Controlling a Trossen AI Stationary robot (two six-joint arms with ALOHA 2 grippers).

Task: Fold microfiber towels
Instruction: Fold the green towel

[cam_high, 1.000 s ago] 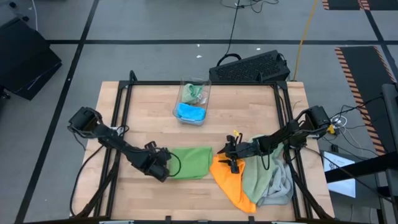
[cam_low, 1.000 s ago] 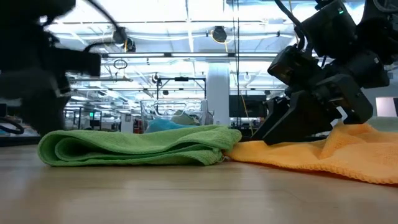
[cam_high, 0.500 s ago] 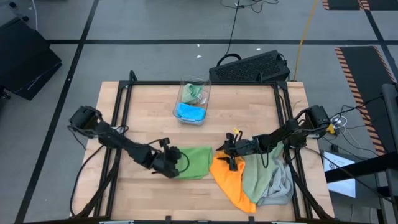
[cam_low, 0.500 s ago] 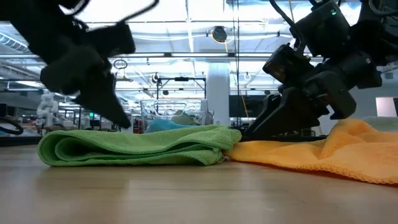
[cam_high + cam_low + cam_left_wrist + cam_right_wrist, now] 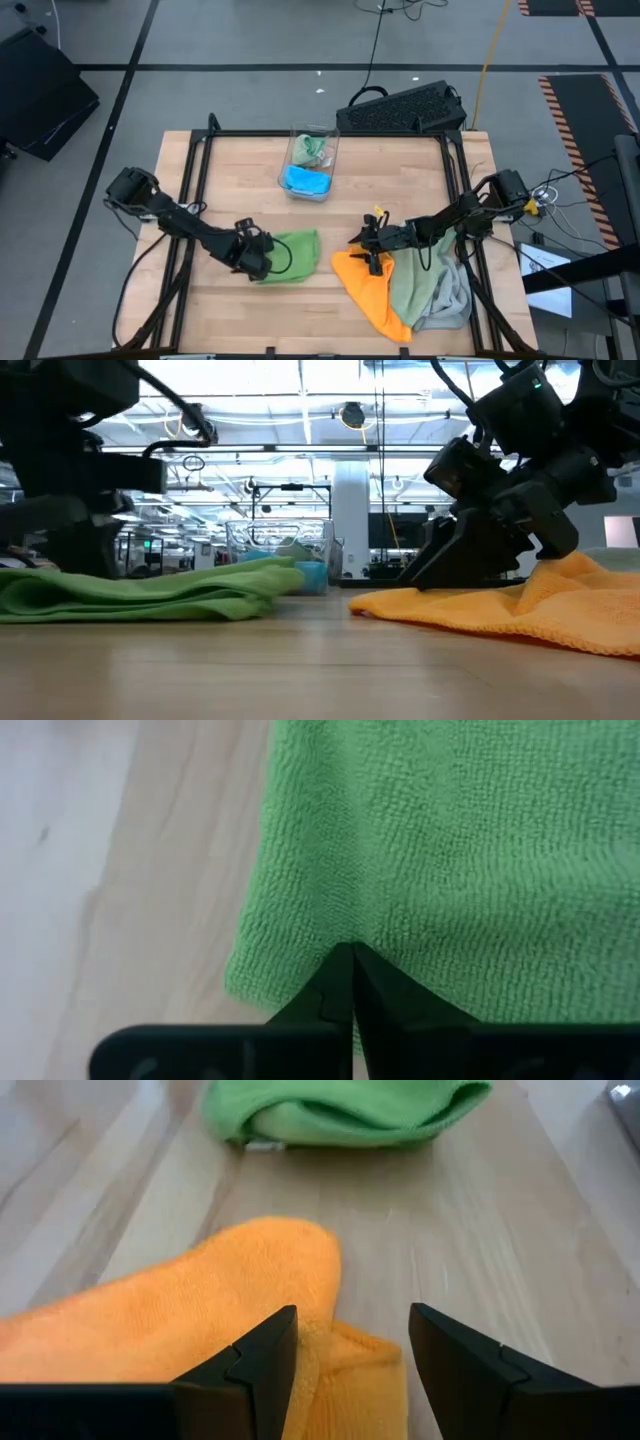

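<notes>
A folded bright green towel [image 5: 292,255] lies flat on the table left of centre; it also shows in the low view [image 5: 150,592]. My left gripper [image 5: 262,262] is shut at the towel's left end. My right gripper [image 5: 350,1342] is open, low over the far-left corner of the orange towel [image 5: 368,290], a finger on either side of a raised fold; I cannot tell whether it touches. The orange towel lies crumpled, overlapped by a sage green towel [image 5: 410,285] and a light grey one [image 5: 452,300]. A blue towel [image 5: 305,181] lies in the clear bin. My left gripper has its shut fingertips [image 5: 352,960] on the top face of the green towel, close to its left edge [image 5: 262,945]. It comes slanting down from the table's left. A faint crease runs from the tips; whether cloth is pinched between them I cannot tell. The towel lies flat on the table.
The clear plastic bin [image 5: 312,160] stands at the far centre with the blue cloth and a pale green one inside. A black keyboard-like object [image 5: 405,108] sits at the far edge. A black frame borders the table. Bare wood lies between the green and orange towels.
My left gripper first went right onto the green towel's left end, then went back toward the table's left edge, sliding the whole towel left. The towel now lies apart from the orange one and looks more rumpled. My right gripper has kept about still.
</notes>
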